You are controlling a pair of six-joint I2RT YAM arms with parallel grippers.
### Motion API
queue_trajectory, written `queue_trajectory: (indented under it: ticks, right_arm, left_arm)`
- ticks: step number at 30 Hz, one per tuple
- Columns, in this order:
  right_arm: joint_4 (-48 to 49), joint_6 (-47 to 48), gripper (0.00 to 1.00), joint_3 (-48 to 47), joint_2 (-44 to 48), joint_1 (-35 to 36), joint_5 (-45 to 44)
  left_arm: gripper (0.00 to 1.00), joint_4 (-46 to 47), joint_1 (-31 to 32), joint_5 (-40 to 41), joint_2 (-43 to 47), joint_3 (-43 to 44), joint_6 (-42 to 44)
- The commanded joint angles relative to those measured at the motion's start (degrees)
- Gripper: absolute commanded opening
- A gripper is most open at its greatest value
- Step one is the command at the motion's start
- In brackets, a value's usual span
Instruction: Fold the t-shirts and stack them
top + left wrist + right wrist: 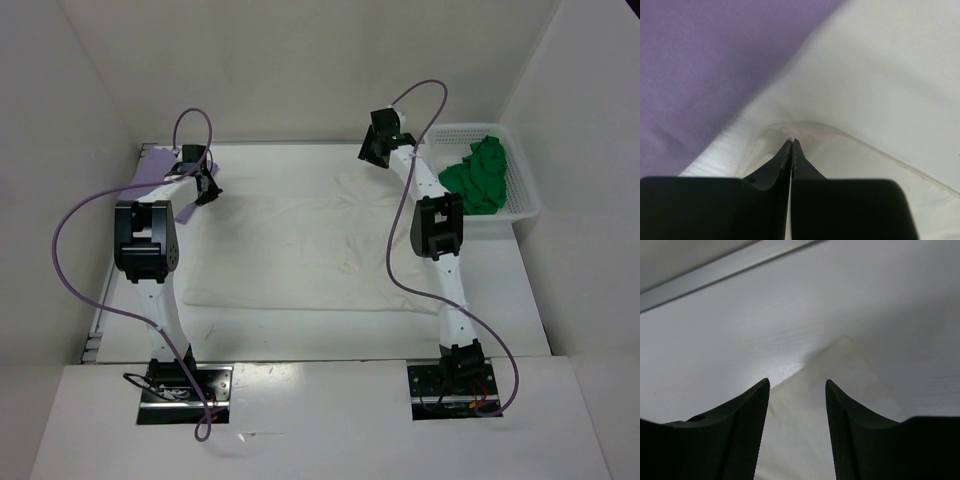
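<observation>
A: Step, top view?
B: Likely first fold: cream t-shirt (300,240) flat at table (500,295) centre, lavender t-shirt (155,170) far-left corner, green t-shirt (480,175) in basket (527,205).
A: Left wrist?
B: Left gripper (792,141) pinching cream hem.
A: Right wrist?
B: Right gripper (797,384) spread above its corner; you'd close next.

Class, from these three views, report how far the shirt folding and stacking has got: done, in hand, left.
Done: nothing certain; the lavender shirt lies far left, its fold unclear. In hand: the cream shirt lies spread flat mid-table, the left tool shut on its edge, the right tool open over a corner. Left: folding the cream shirt, the green shirt crumpled in the basket, and stacking.
</observation>
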State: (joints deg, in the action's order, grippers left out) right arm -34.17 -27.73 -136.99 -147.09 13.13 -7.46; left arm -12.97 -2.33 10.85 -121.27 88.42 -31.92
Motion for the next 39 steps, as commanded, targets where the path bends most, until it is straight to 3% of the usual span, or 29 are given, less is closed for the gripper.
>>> queue_trajectory:
  ticks: [1,2,4,6,20,23,29,34,39]
  right_arm:
    - [-7.56,1.71,0.55,-14.15,-6.7,0.06,-9.56]
    - [-8.88,2.41,0.56,-21.49,-8.9,0.06,-10.28]
    - [-10.57,2.41,0.56,-25.52,-12.87,0.06,-11.78]
    - [-8.55,3.12,0.56,-21.75,-12.35,-0.46,-12.31]
    - [-8.01,4.52,0.56,-21.83,-15.34,-1.61,-10.11]
    - [-7.49,4.52,0.46,-21.83,-16.39,-1.61,-9.32]
    - [-6.88,4.0,0.39,-21.83,-17.01,-1.61,-8.09]
    - [-6.87,4.0,0.14,-22.88,-17.53,-2.14,-6.96]
    - [-8.79,2.95,0.0,-25.78,-17.53,-2.67,-6.33]
  left_arm:
    - [0.0,2.07,0.13,-1.62,3.41,-0.53,-0.86]
    - [0.0,2.07,0.13,-1.62,3.41,-0.53,-0.86]
    - [0.0,2.07,0.13,-1.62,3.41,-0.53,-0.86]
    - [0.0,2.07,0.13,-2.15,3.41,-0.53,-0.86]
    - [0.0,2.07,0.13,-3.21,1.74,1.23,-1.39]
    - [0.0,2.07,0.13,-3.21,1.74,1.75,-1.39]
    - [0.0,2.07,0.13,-3.21,1.21,1.75,-0.86]
    - [0.0,2.07,0.13,-3.21,1.74,1.75,-0.86]
    - [0.0,2.07,0.13,-3.73,3.58,0.7,-0.86]
